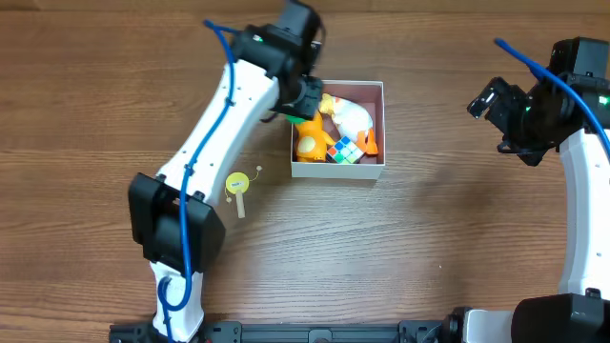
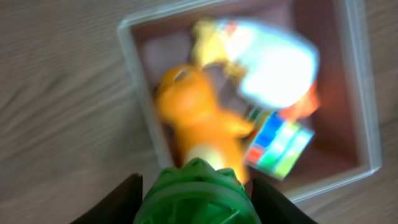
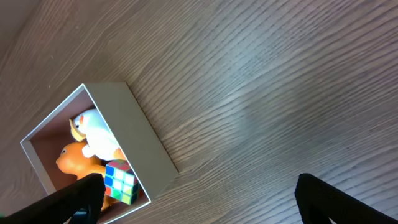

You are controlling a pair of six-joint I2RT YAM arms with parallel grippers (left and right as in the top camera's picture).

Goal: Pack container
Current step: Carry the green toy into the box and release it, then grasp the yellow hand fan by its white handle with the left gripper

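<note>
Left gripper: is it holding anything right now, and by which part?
The left gripper pinches a green object by its two sides, over the container's edge; blur hides which part. The right gripper is empty.

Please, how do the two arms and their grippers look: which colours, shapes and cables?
The left arm and the right arm have white rounded links and black joint housings. A thin blue cable runs along each. The left gripper and the right gripper have plain black fingers.
</note>
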